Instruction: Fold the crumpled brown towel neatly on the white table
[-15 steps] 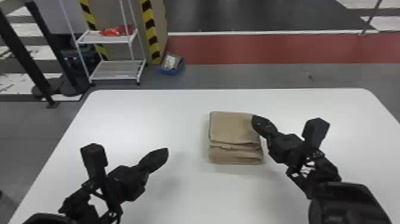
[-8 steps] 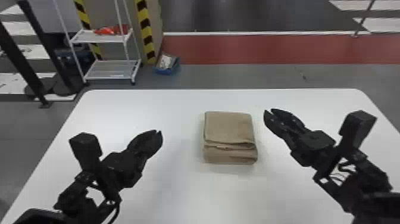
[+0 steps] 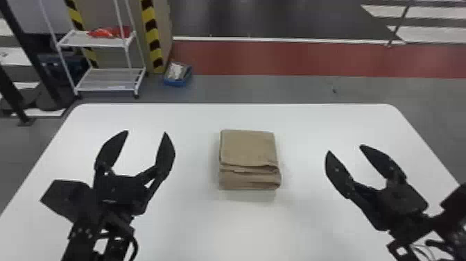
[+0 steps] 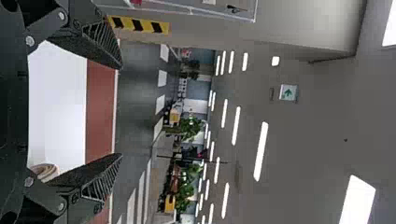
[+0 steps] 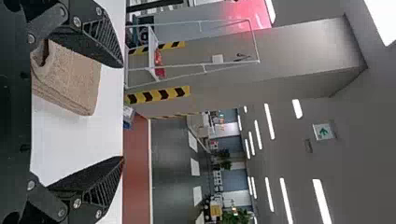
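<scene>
1. White tabletop (image 3: 194,225) spreads across the lower part of the head view, running off the bottom edge.
2. At lower left, the left hand (image 3: 146,132) has its fingers spread wide and grips nothing. At lower right, the right hand (image 3: 345,148) is also parted and free of cloth. Both are well apart from the towel.
3. Between them, near the centre of the frame, the brown towel (image 3: 248,147) lies on the tabletop. The folding looks finished, or very nearly so; perhaps a light press or straightening is left, and the hands could simply retreat.
4. The towel makes a compact, squarish stack, with a smooth upper face and roughly straight sides. Layers show along its lower edge, slightly uneven, with the lower right corner bulging a little.
5. Beyond the tabletop, a red floor strip (image 3: 312,59) crosses the upper right and a white rack (image 3: 109,80) stands at upper left.
</scene>
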You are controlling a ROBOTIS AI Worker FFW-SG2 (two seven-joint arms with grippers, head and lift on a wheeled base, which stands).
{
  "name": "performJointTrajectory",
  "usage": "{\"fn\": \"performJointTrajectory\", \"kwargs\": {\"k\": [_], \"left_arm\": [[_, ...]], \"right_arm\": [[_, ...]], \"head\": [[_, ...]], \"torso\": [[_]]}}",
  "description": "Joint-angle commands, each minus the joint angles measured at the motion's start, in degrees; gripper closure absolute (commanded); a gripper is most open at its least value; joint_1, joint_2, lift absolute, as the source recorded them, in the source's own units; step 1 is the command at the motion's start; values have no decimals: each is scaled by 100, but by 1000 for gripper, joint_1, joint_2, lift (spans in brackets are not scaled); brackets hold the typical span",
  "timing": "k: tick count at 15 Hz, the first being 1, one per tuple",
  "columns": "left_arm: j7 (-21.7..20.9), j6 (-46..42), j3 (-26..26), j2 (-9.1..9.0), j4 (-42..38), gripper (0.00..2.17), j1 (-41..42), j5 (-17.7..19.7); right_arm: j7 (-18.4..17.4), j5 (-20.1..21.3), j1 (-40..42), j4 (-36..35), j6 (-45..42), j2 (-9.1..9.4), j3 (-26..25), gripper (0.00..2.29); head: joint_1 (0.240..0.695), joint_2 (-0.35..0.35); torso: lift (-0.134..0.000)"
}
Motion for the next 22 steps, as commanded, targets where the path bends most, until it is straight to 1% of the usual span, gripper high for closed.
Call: {"fn": "performJointTrajectory", "kwargs": {"k": [1, 4, 6, 8, 9, 11, 14, 15, 19, 22], "left_arm": [[315, -320, -181, -7, -14, 16, 268, -362], [622, -355, -278, 19, -75, 19, 435, -634], [719, -232, -269, 37, -128, 22, 505, -634], [719, -21, -278, 37, -146, 22, 505, -643], [728, -21, -305, 28, -146, 22, 505, -669], [728, -4, -322, 28, -190, 22, 505, -687], [728, 119, -287, 46, -278, 22, 496, -696], [728, 119, -287, 46, -295, 22, 496, -696], [719, 172, -313, 63, -427, 22, 549, -696], [719, 190, -313, 81, -445, 22, 558, -696]], "right_arm": [[-159, -141, 455, -79, -493, -55, -91, 60], [-449, -361, 753, -220, -546, -240, -293, 76], [-634, -519, 868, -299, -475, -292, -408, 80], [-739, -546, 956, -369, -475, -310, -443, 80], [-809, -546, 1017, -439, -493, -310, -460, 83], [-827, -678, 1149, -518, -616, -301, -548, 83], [-950, -880, 1290, -641, -651, -284, -654, 83], [-994, -880, 1298, -677, -651, -266, -636, 90], [-1020, -889, 1351, -694, -897, -196, -601, 93], [-1012, -880, 1369, -720, -915, -178, -610, 93]], "head": [[695, -51], [695, -83], [695, -117], [695, -136], [695, -142], [695, -157], [695, -172], [695, -183], [695, -186], [695, -190]], "torso": [[-124], [-124], [-124], [-124], [-124], [-124], [-124], [-124], [-124], [-124]]}}
